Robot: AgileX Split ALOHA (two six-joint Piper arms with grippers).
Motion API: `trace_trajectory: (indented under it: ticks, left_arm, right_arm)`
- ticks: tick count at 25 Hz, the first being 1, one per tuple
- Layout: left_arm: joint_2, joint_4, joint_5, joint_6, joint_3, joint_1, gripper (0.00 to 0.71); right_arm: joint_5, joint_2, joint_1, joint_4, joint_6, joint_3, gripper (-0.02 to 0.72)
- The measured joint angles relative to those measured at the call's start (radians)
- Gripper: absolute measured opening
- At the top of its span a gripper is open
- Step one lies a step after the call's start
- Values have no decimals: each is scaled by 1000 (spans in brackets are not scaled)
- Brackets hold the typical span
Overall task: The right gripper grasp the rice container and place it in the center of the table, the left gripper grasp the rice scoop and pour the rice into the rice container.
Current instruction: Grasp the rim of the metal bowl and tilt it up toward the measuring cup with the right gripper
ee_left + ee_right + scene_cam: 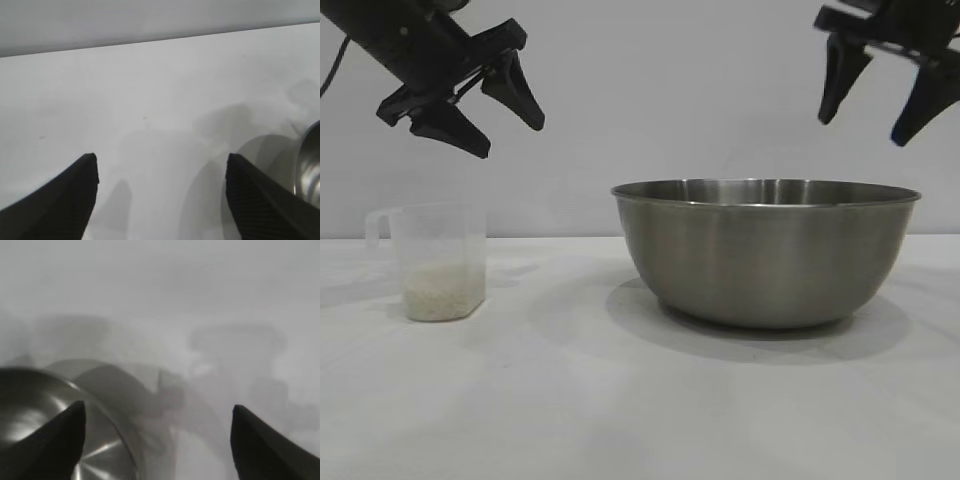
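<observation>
Steel rice container (765, 250) standing right of mid-surface | right pincer (885, 90) above it, spread, empty | left pincer (480, 110) spread, empty over rice scoop (440, 260) near left edge | your risk: tipping it, spilling rice (442, 295).

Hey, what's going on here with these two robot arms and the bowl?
Nothing is held right now. The rice container sits on the table, with the right end effector open in the air above its right rim. The left end effector, also open, hangs above the rice scoop, which stands upright at left with the rice in its bottom, not yet poured.
</observation>
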Motion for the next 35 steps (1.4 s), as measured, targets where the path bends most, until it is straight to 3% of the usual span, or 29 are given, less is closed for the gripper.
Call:
trace_trajectory:
  ticks: [4, 6, 9, 26, 28, 29, 35]
  left_arm:
    - [4, 0, 2, 0, 0, 0, 505]
    - [4, 0, 2, 0, 0, 0, 505]
    - [4, 0, 2, 2, 0, 0, 505]
    - [4, 0, 2, 2, 0, 0, 505]
    - [4, 0, 2, 2, 0, 0, 505]
    - [4, 0, 2, 2, 0, 0, 505]
    - [4, 0, 4, 2, 0, 0, 505]
  right_arm:
    - [138, -10, 0, 0, -5, -2, 537]
    - [159, -10, 0, 0, -8, -2, 537]
    - [163, -8, 0, 0, -10, -2, 489]
    - [158, 211, 0, 69, -20, -2, 491]
    - [156, 231, 2, 70, -21, -2, 427]
    - [154, 238, 6, 69, -22, -2, 439]
    - [152, 276, 40, 74, -26, -2, 143]
